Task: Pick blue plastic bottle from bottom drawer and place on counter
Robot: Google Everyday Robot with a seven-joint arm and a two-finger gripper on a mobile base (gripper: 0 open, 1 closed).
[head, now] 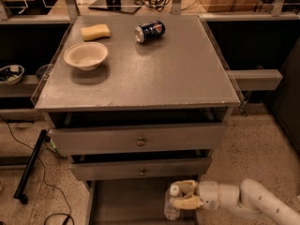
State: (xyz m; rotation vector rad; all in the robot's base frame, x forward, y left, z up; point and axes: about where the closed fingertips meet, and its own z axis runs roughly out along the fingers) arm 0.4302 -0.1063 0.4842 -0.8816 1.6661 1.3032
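The blue plastic bottle (171, 205), clear with a white cap, is held upright in my gripper, being lifted from the bottom drawer (122, 200) near its right side. My gripper (180, 196) reaches in from the right, low in the view, with its cream fingers (185, 187) on either side of the bottle's neck and upper body. The counter (178, 69) above holds a bowl, a sponge and a can.
On the counter lie a dark blue soda can (149, 31) on its side, a yellow sponge (95, 32) and a beige bowl (86, 55). Two knob-fronted drawers (138, 139) stand partly open above the bottom drawer. Grey side shelves (255, 78) flank the cabinet. A black rod (29, 168) lies on the floor.
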